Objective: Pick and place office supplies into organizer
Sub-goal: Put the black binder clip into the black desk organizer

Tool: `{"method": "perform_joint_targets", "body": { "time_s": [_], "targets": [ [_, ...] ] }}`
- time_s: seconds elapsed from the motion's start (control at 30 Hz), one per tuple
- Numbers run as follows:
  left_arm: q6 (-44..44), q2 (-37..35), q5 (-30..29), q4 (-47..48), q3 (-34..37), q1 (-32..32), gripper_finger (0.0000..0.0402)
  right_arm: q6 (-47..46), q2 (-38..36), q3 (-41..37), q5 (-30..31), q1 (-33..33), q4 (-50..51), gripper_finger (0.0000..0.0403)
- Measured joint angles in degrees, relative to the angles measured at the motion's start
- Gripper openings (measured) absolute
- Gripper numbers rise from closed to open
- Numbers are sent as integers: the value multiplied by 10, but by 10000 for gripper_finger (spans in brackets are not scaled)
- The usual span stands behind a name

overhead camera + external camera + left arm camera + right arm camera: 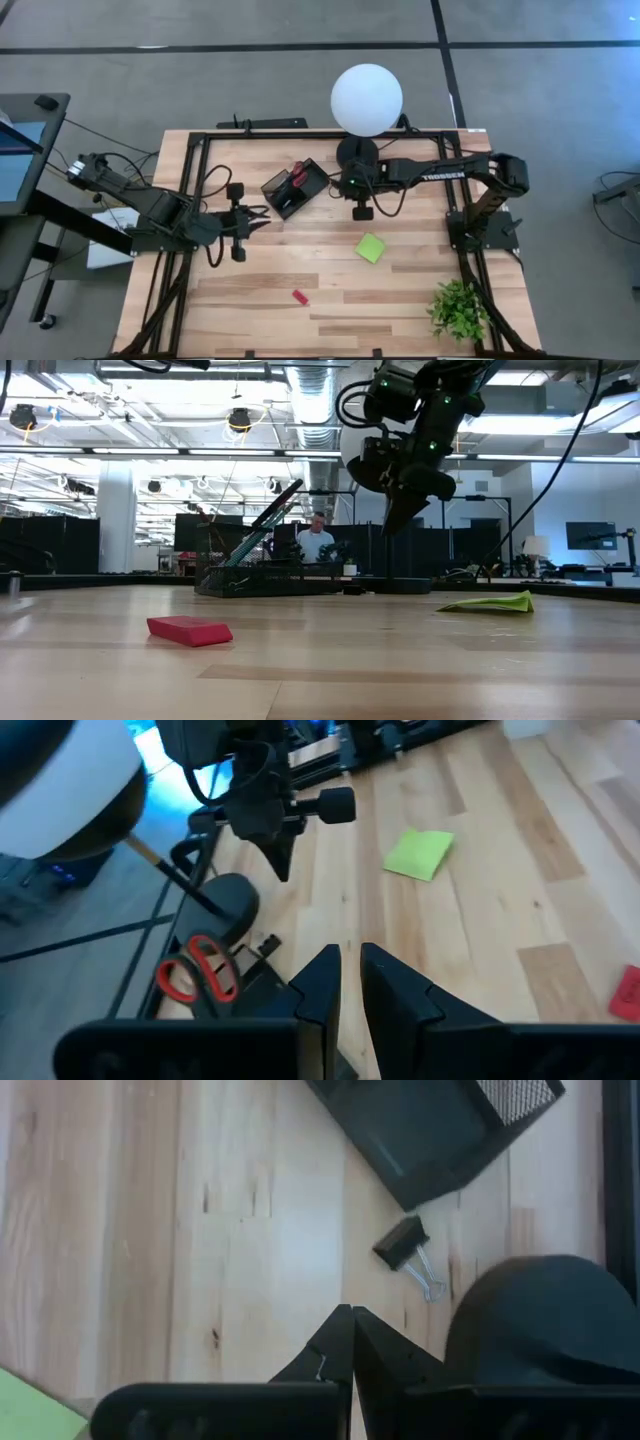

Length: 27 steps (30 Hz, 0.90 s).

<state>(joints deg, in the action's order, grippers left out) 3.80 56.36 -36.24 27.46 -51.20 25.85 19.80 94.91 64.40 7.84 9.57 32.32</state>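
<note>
The counter is pale wood planks, smooth with a soft shine. The organizer looks like matt black plastic with a wire-mesh part. Beside it, the black clip has thin shiny metal handles. The sticky-note pad is paper, probably matt.

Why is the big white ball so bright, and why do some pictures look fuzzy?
In the high view the white globe lamp glows so brightly that its surface shows no detail. In the low view the ceiling lights glare, the red piece is soft and the wood nearest the camera blurs. In the left wrist view the lamp looms as a blurred white patch, and the left hand is soft too.
</note>
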Motion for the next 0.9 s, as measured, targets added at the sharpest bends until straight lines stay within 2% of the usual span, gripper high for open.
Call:
{"method": "perform_joint_targets", "body": {
  "time_s": [0.1, 0.27, 0.37, 0.5, 0.7, 0.83, 0.9],
  "targets": [
    [3, 0, 6, 2, 0, 0, 38, -2, 0, 0, -3, 8, 5, 0],
    [67, 0, 150, 26, 0, 0, 38, -2, 0, 0, -5, 11, -3, 1],
    [87, 0, 199, 26, 0, 0, 38, 2, 0, 0, -5, 11, -4, 12],
    [88, 0, 204, 28, 0, 0, 38, 1, 0, 0, -11, 11, -5, 56],
    [84, 0, 204, 32, 0, 0, 38, 0, 2, 0, -37, 10, -3, 149],
    [62, 0, 203, 39, 0, 0, 38, -32, 34, -2, -33, 7, -4, 204],
    [54, 0, 203, 43, 0, 0, 38, -36, 64, 2, -30, 9, -41, 221]
  ]
}}
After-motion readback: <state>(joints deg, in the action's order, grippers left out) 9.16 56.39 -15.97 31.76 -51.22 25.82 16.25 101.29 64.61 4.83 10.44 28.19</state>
